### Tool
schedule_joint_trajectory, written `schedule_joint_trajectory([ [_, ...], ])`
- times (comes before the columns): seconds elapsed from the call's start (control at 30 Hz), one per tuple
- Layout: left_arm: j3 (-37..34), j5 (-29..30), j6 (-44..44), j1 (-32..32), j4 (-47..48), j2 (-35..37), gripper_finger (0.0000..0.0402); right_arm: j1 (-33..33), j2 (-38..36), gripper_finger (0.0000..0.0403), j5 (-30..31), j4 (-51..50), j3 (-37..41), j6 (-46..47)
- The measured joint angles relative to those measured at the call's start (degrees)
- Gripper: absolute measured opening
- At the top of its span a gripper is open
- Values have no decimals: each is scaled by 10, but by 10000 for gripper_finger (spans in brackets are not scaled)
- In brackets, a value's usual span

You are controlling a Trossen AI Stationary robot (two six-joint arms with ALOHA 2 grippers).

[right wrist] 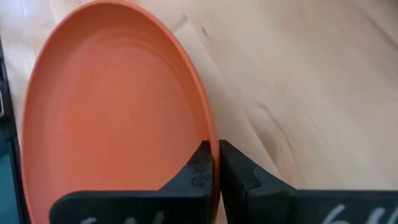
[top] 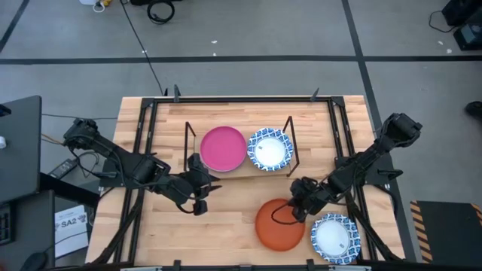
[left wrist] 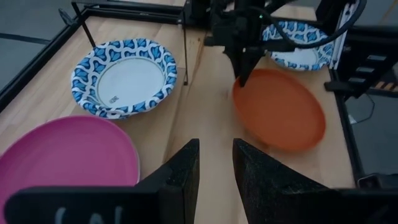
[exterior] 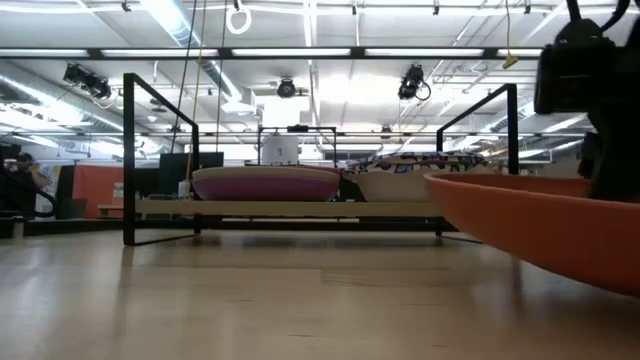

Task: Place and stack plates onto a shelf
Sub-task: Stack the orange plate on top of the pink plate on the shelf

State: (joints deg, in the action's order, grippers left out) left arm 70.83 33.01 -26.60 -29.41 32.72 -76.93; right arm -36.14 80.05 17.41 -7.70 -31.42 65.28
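Orange plate (top: 279,224) is held tilted off counter (top: 226,226) in front of shelf (top: 239,172), your right gripper (top: 298,208) clenched on its rim; rim runs between jaws in right wrist view. Magenta plate (top: 223,147) and blue-and-white plate (top: 269,148) lie side by side on shelf board. Second blue-and-white plate (top: 336,238) lies on counter beside orange plate, away from shelf. Your left gripper (top: 200,205) hovers near shelf's left front corner, jaws parted, holding nothing.
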Motion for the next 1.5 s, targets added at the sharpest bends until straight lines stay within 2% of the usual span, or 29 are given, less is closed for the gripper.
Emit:
schedule_joint_trajectory([
  [0.27, 0, 0, -42, 0, -29, 0, 103, 18, 0, 17, 31, 2, -35, -4],
  [0.73, 0, 0, -59, 23, -29, 0, 103, 73, 0, 17, 81, 6, -113, -26],
  [1.23, 0, 0, -57, 69, -27, 0, 103, 156, 0, 17, 140, 9, -173, -173],
  [1.5, 0, 0, -53, 96, 7, 0, 103, 188, -1, 17, 160, 25, -175, -190],
])
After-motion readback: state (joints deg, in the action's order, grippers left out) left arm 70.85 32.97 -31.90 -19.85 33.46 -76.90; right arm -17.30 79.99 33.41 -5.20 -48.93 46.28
